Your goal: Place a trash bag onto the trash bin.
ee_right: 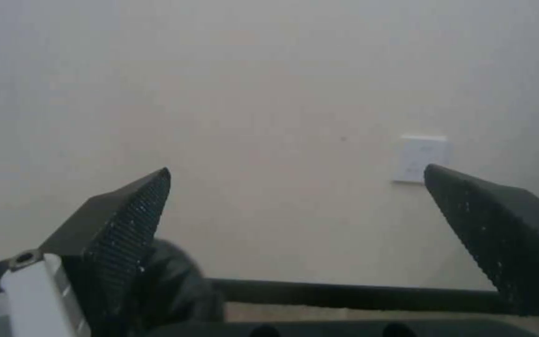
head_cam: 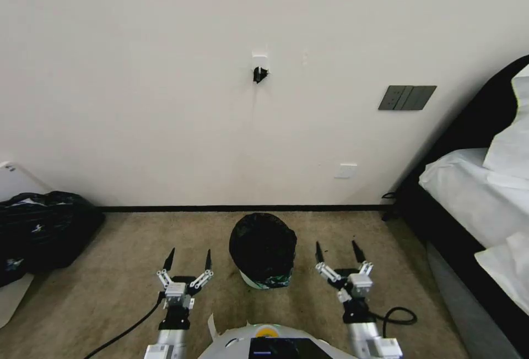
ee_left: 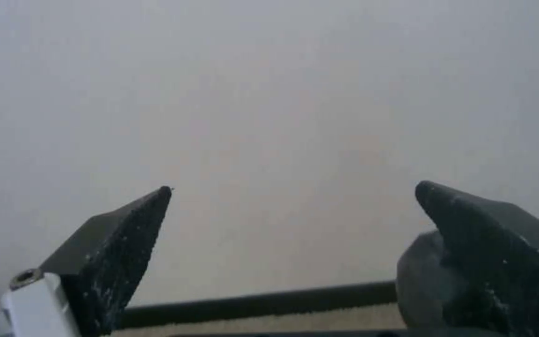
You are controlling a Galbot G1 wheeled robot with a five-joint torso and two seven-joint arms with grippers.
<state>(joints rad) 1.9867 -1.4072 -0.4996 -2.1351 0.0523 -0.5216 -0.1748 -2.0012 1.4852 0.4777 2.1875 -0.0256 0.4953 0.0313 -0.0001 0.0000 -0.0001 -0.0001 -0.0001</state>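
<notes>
**Both pincers wide, bag already over the bin**

Head view: two arms reach forward low over the carpet, one on each side of the single trash bin point(head_cam: 263, 281). The left pincer point(head_cam: 188, 260) points toward the wall with its two black fingers spread wide and nothing between them. The right pincer point(head_cam: 338, 253) is posed alike, also spread wide and empty, angled slightly inward. One trash bag point(head_cam: 262, 246), glossy black, is draped over the bin's mouth and upper walls; only a strip of the bin's pale base shows beneath it. The bin stands on the carpet near the wall's black baseboard point(head_cam: 165, 208), between the two pincers and apart from both. One larger black bag point(head_cam: 47, 227) sits by the carpet's left edge; one bed point(head_cam: 479, 194) lies along the right.

Left wrist view: two dark fingertips point(ee_left: 126, 234) stand far apart before the bare wall.

Right wrist view: again two fingertips point(ee_right: 126, 220) held wide, a white wall outlet point(ee_right: 420, 158) beyond them.
</notes>
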